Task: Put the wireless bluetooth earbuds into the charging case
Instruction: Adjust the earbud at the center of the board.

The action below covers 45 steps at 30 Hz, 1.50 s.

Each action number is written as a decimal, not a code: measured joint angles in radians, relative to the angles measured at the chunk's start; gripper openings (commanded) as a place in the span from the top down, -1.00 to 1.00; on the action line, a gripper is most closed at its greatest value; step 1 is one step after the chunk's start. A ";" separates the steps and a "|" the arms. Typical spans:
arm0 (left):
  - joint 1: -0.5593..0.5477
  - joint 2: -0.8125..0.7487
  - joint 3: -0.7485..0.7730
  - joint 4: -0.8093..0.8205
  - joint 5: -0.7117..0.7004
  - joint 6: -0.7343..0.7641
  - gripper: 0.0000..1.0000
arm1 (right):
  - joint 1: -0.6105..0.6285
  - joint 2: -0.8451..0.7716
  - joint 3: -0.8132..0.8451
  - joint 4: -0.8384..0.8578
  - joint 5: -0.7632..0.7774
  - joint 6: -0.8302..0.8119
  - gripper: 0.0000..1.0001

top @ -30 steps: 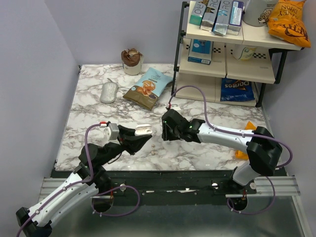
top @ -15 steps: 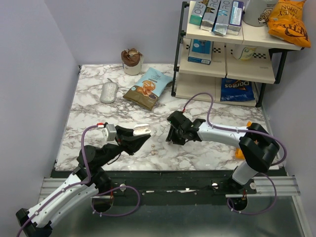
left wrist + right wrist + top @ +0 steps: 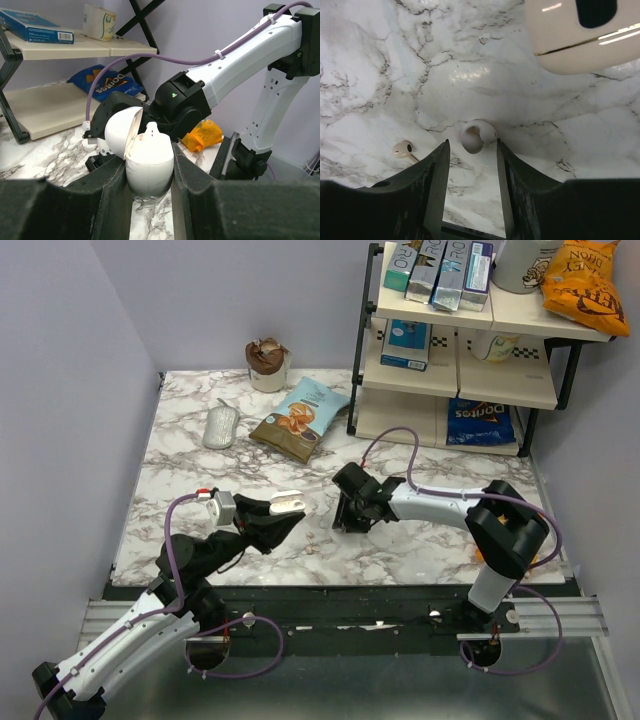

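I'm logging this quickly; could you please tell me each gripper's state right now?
Left gripper: closed on the small white oval plastic charging case.
Right gripper: open, gripping nothing, above a tiny whitish rounded plastic earbud.

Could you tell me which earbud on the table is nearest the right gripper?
The whiter, curled earbud just ahead of the open right gripper; the beige, thin-stemmed earbud lies off to one side.
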 measured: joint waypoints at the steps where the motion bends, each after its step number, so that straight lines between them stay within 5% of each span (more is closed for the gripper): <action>1: 0.000 0.000 0.000 0.000 0.000 0.000 1.00 | -0.001 0.007 0.008 0.000 -0.003 -0.011 0.06; 33: -0.013 0.029 -0.006 0.001 0.000 0.000 1.00 | -0.002 0.099 0.170 -0.085 -0.003 -0.852 -0.03; 45: -0.013 0.023 -0.006 0.000 0.000 0.000 1.00 | -0.002 -0.035 0.167 -0.075 -0.003 -0.867 -0.16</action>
